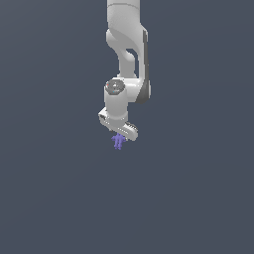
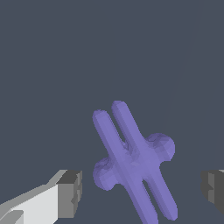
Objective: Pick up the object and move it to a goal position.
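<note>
The object (image 1: 118, 142) is a tiny purple-blue piece with several stubby prongs, seen just under the white hand in the exterior view. In the wrist view the object (image 2: 133, 159) fills the middle as two long parallel bars crossed by rounded knobs. My gripper (image 1: 119, 136) hangs straight over it. My gripper (image 2: 142, 192) is open: one grey fingertip (image 2: 70, 193) and the other fingertip (image 2: 213, 190) stand wide on either side of the object, with a visible gap to each. Nothing is held.
The white arm (image 1: 126, 49) comes down from the top of the exterior view. Around it is only a plain dark grey-blue surface (image 1: 198, 198) with no other objects or edges in sight.
</note>
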`<action>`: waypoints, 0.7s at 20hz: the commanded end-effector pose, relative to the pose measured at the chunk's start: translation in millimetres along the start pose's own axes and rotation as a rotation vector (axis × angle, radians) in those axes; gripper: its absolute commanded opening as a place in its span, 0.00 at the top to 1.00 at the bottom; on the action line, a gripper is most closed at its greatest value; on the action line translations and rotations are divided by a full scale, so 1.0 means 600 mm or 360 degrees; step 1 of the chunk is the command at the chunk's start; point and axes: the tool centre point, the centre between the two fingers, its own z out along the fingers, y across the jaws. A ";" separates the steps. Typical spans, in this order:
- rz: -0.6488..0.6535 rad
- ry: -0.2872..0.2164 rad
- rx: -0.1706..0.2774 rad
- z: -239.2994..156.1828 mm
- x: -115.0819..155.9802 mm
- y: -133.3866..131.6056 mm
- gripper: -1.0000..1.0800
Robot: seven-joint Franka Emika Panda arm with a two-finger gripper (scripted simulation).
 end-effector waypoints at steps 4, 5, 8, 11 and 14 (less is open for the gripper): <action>0.0005 -0.0001 -0.0001 0.038 -0.002 0.002 0.04; 0.0006 -0.0001 -0.0001 0.045 -0.002 0.002 0.04; 0.0007 -0.0001 -0.0001 0.063 -0.002 0.002 0.04; 0.0008 -0.0001 -0.0001 0.072 -0.002 0.002 0.04; 0.0008 -0.0001 -0.0001 0.074 -0.002 0.002 1.00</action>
